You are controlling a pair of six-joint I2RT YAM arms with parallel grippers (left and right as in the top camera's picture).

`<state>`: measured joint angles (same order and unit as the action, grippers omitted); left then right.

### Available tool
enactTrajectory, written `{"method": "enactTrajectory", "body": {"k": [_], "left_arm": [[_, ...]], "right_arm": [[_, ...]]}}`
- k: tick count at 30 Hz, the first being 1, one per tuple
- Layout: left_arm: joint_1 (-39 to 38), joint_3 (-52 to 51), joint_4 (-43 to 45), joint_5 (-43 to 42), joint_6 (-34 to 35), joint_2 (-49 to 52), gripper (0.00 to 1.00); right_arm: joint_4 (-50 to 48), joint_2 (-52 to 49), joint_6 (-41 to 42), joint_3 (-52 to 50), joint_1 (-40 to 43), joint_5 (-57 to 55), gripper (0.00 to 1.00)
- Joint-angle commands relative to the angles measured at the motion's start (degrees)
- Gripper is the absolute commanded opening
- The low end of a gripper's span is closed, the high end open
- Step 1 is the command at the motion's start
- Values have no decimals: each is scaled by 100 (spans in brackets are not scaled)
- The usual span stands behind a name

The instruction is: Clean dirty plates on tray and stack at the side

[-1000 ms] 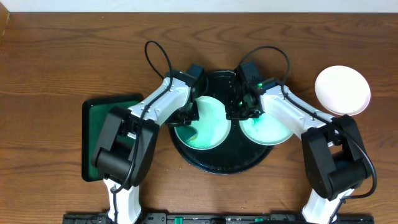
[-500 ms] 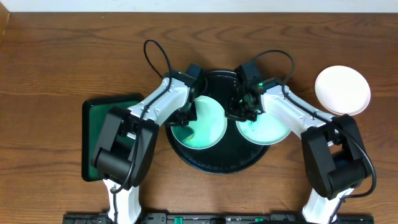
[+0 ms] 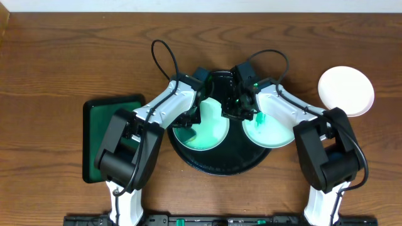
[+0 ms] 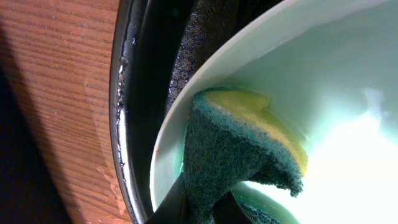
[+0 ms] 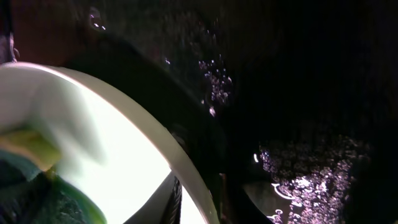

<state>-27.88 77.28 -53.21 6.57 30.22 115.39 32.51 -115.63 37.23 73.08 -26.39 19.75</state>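
Right pincer shifted leftward, pinching plate rim, left pincer pinching sponge on it.

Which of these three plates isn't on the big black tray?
The plain white plate far right, alone on the wooden table. The other two plates look green-tinted and lie on the black tray.

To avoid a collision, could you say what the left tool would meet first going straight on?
The pale-mint plate; the sponge in the left tool seems pressed against it, depth unclear.
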Motion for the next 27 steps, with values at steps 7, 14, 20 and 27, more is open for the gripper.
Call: {"method": "enactTrajectory", "body": {"k": [7, 14, 20, 27], "left_arm": [[-28, -306, 365, -1193, -348, 483, 7], [-55, -306, 1075, -3318, -584, 483, 7], [-61, -306, 1403, -4240, -920, 483, 7], [107, -306, 1331, -3237, -721, 483, 7]], "right_arm": [[-260, -627, 35, -164, -286, 195, 1], [-278, -627, -50, -164, -280, 197, 1], [-273, -627, -114, -164, -225, 240, 1], [-258, -627, -114, -164, -168, 374, 1]]}}
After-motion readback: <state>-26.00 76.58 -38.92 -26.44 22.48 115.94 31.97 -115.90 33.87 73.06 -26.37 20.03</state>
